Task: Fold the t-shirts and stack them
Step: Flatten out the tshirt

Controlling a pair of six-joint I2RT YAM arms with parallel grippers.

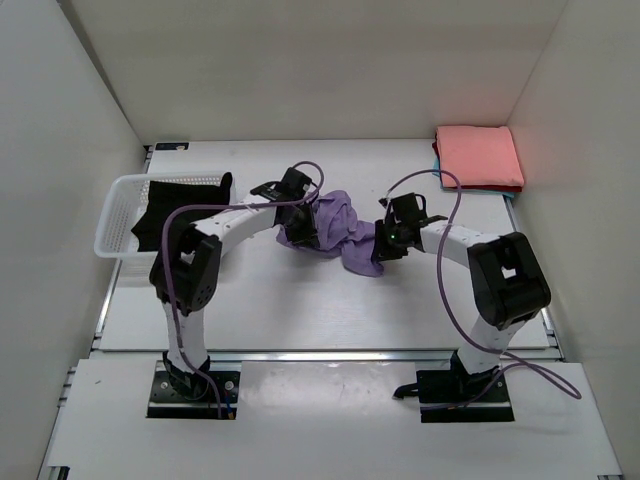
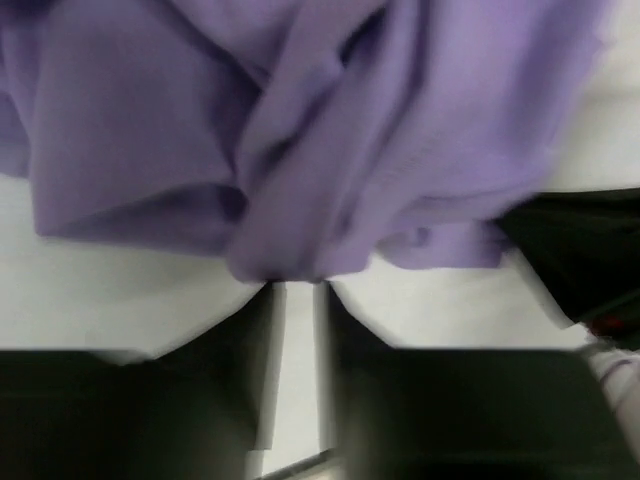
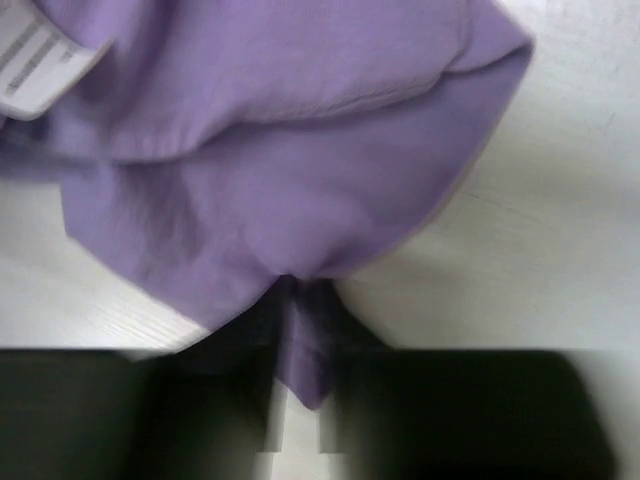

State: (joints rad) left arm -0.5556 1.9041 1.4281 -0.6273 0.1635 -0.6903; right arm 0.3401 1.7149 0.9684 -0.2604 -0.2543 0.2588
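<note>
**Right gripper (image 3: pixel 298 322) pinches lilac shirt (image 1: pixel 335 228); left gripper (image 2: pixel 298 287) unclear**

Right gripper has a tongue of the lilac cloth between its fingers, so it is grasping the shirt at the 4 o'clock side of the heap. Left gripper stands at the 9 o'clock side. A fold of the cloth reaches its fingertips, but bare table (image 1: pixel 300 300) shows in the narrow gap between the fingers, and I cannot tell if it is clenched on the cloth or not.

The lilac shirt lies crumpled at the centre of the table, between both grippers. A white label (image 3: pixel 35 60) shows on it in the right wrist view. At 1 o'clock the pink shirt (image 1: pixel 478 155) lies folded on the teal shirt (image 1: pixel 437 170), of which only an edge shows. At 10 o'clock the black shirt (image 1: pixel 165 205) hangs in the basket (image 1: pixel 115 215).
</note>
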